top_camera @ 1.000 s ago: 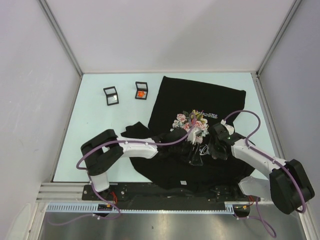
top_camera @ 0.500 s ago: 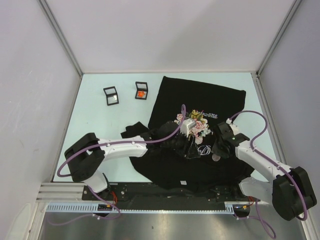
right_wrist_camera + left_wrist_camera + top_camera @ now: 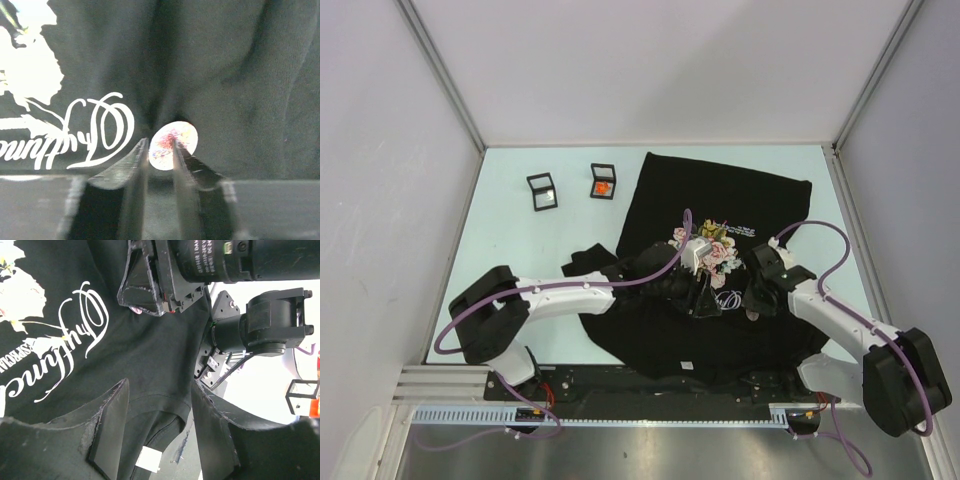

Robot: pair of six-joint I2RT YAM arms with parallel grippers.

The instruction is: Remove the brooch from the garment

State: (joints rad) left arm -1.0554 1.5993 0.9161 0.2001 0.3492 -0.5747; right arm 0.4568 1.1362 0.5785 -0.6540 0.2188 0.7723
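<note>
The garment (image 3: 720, 190), a black T-shirt with a rose print and white cursive lettering, lies spread on the table. The brooch (image 3: 186, 135), a small round pinkish disc, sits on the cloth just right of the lettering. My right gripper (image 3: 160, 145) is closing on it, fingertips close together with the disc between and behind them. From above, the right gripper (image 3: 752, 305) hides only part of the brooch. My left gripper (image 3: 705, 300) hovers just left of it, over the lettering. Its fingers (image 3: 107, 435) stand wide apart above the neckline and white label, holding nothing.
Two small black-framed boxes stand on the pale green table (image 3: 520, 260) at the back left: one with a clear pane (image 3: 542, 190), one holding something orange (image 3: 603, 182). White walls close in the back and both sides. Crumpled cloth (image 3: 590, 262) bunches by the left forearm.
My right jaws are closing from wide apart onto the brooch. The left arm has drawn back, its gripper lifting a little off the cloth and opening slightly.
</note>
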